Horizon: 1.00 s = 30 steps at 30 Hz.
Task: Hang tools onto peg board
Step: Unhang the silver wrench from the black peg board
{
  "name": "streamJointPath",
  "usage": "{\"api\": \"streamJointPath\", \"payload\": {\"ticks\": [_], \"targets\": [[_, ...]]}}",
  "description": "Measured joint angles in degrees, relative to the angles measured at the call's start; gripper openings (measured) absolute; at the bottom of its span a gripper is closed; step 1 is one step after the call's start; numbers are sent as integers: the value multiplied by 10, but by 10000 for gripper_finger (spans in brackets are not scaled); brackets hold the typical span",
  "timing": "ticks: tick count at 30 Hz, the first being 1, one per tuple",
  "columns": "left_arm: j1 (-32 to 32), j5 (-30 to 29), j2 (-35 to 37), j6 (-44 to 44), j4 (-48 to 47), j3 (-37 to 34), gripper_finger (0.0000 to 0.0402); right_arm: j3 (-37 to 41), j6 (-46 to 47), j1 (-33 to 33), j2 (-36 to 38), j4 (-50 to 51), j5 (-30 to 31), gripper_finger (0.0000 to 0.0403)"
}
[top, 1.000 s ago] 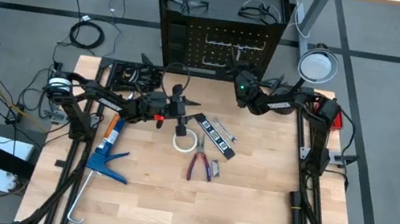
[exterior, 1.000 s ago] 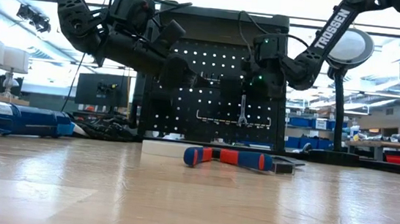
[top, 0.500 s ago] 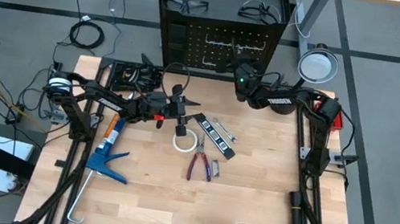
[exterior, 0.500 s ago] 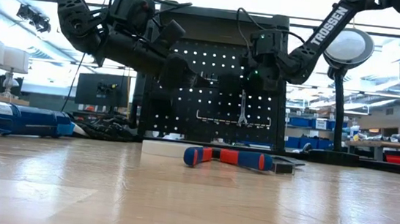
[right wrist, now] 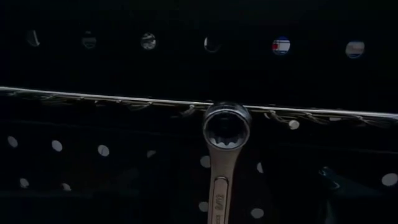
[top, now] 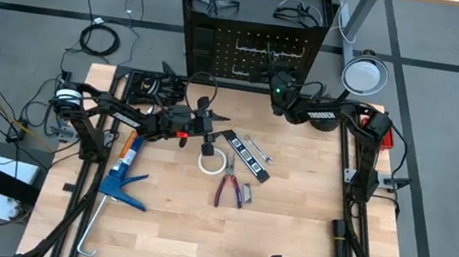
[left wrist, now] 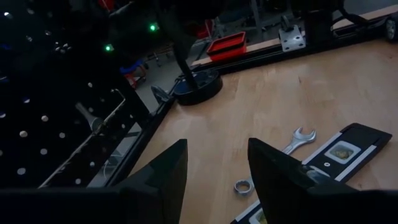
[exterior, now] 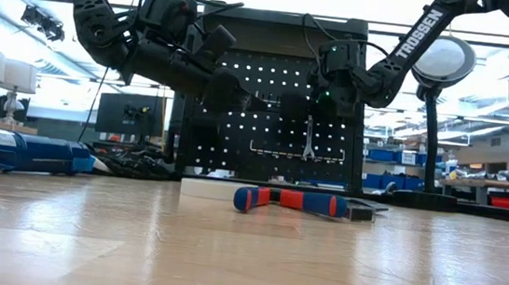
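The peg board (top: 252, 48) stands upright at the table's far edge. A silver wrench (right wrist: 224, 162) hangs from a hook on its rail by its ring end (right wrist: 226, 127). My right gripper (top: 275, 81) hovers level just in front of that wrench, open and holding nothing. My left gripper (left wrist: 214, 149) waits open above the table's middle, over the white tape roll (top: 211, 161). Red-handled pliers (top: 231, 190), a black bar with pale windows (top: 248, 158) and a second wrench (left wrist: 298, 138) lie flat on the wood. Two safety glasses (top: 213, 3) (top: 296, 11) rest on the board's frame top.
A blue caulking gun (top: 121, 171) lies near the table's left edge. A round lamp (top: 364, 74) stands at the far right corner beside the peg board. Cables and a red box sit along the far edge. Bare wood stretches across the near half of the table.
My right gripper has risen a little and shifted toward the peg board, staying level. The wrench on the rail hangs as before. My left arm has kept still.
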State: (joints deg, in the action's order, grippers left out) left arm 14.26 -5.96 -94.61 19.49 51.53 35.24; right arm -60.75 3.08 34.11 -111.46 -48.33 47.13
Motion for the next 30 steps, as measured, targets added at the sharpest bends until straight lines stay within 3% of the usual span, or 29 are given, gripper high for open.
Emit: {"api": "streamJointPath", "payload": {"ticks": [13,22,30], "targets": [[0,-1,0,0,0,0,172,0,4,0,0,4,-3,222],[0,-1,0,13,0,0,172,0,8,1,0,15,0,141],[0,-1,0,13,0,0,172,0,15,2,1,22,-3,104]]}}
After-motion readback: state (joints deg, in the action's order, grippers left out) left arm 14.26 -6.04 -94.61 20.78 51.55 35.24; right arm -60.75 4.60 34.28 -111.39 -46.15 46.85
